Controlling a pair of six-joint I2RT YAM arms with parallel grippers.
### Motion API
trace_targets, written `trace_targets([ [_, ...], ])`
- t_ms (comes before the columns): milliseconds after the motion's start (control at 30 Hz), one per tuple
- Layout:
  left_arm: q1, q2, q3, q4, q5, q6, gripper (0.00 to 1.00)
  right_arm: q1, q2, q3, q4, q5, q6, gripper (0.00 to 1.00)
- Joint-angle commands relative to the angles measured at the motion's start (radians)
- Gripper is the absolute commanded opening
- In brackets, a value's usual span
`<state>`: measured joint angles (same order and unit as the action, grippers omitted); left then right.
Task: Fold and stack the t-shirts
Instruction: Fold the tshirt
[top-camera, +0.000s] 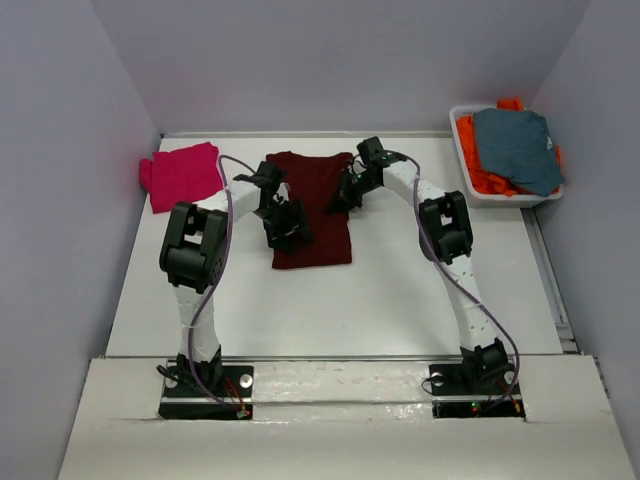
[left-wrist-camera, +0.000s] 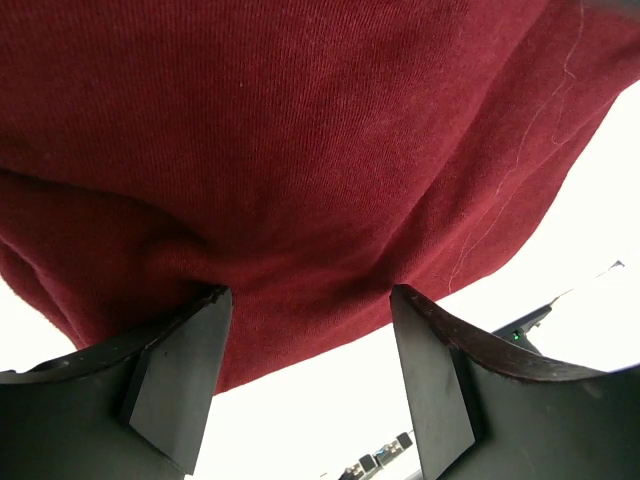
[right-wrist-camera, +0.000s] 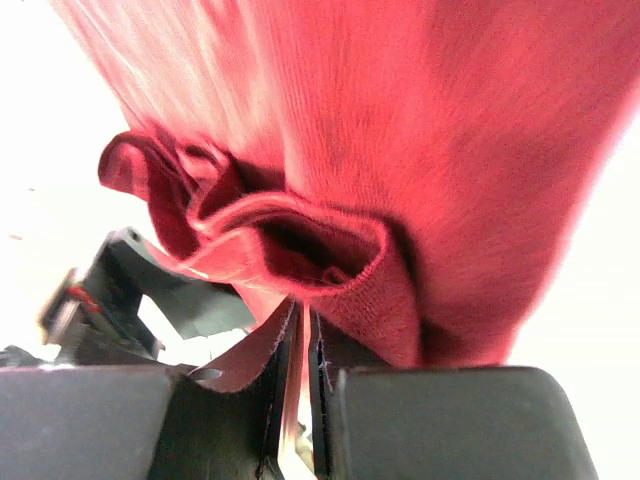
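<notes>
The dark maroon t-shirt (top-camera: 318, 205) lies partly folded as a long rectangle at the table's middle back. My left gripper (top-camera: 286, 226) is at its left edge. In the left wrist view the left gripper (left-wrist-camera: 310, 300) is open, and its fingertips (left-wrist-camera: 185, 370) rest at the hem of the maroon cloth (left-wrist-camera: 300, 130). My right gripper (top-camera: 350, 190) is at the shirt's upper right edge. In the right wrist view the right gripper (right-wrist-camera: 300, 318) is shut on a bunched fold of the maroon shirt (right-wrist-camera: 400, 150). The magenta-pink t-shirt (top-camera: 183, 175) lies folded at the back left.
A white tray (top-camera: 458, 125) at the back right holds an orange garment (top-camera: 485, 178) with a grey-blue one (top-camera: 518, 148) on top. Grey walls close in the table on the left, back and right. Both arm bases stand at the near edge.
</notes>
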<state>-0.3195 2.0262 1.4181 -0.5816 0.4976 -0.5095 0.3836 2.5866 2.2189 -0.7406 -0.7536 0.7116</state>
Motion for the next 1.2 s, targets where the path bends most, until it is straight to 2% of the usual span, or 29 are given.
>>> trace_targets([
  [0,-0.007,-0.006,-0.041,-0.053,-0.014,0.025,0.78,-0.054,0.024,0.1,0.033,-0.012,0.02,0.13],
  [367,-0.016,-0.001,-0.025,-0.064,-0.024,0.034,0.78,-0.103,0.03,0.163,0.066,-0.024,0.049,0.13],
  [700,-0.016,-0.058,0.177,-0.153,-0.143,0.048,0.77,-0.103,-0.137,-0.001,0.024,-0.015,-0.014,0.15],
  [800,-0.016,-0.084,0.211,-0.172,-0.201,0.048,0.78,-0.103,-0.216,-0.077,-0.043,-0.001,-0.076,0.22],
  [833,-0.016,-0.104,0.212,-0.187,-0.224,0.048,0.77,-0.103,-0.277,-0.105,-0.058,0.017,-0.093,0.31],
  [867,-0.016,-0.116,0.209,-0.192,-0.243,0.048,0.77,-0.103,-0.314,-0.141,-0.065,0.029,-0.11,0.36],
  [900,-0.016,-0.144,0.187,-0.196,-0.269,0.048,0.78,-0.103,-0.356,-0.248,-0.039,0.04,-0.118,0.48],
  [967,-0.016,-0.168,0.126,-0.196,-0.272,0.037,0.78,-0.103,-0.469,-0.432,0.019,0.027,-0.107,0.59],
  [1067,0.002,-0.221,-0.011,-0.167,-0.237,0.014,0.78,-0.092,-0.569,-0.605,0.09,-0.036,-0.093,0.68],
  [1100,0.016,-0.257,-0.048,-0.14,-0.229,-0.003,0.78,-0.083,-0.589,-0.701,0.099,-0.026,-0.093,0.69],
  [1167,0.029,-0.291,-0.109,-0.124,-0.214,-0.011,0.78,-0.083,-0.628,-0.789,0.141,-0.02,-0.087,0.69],
])
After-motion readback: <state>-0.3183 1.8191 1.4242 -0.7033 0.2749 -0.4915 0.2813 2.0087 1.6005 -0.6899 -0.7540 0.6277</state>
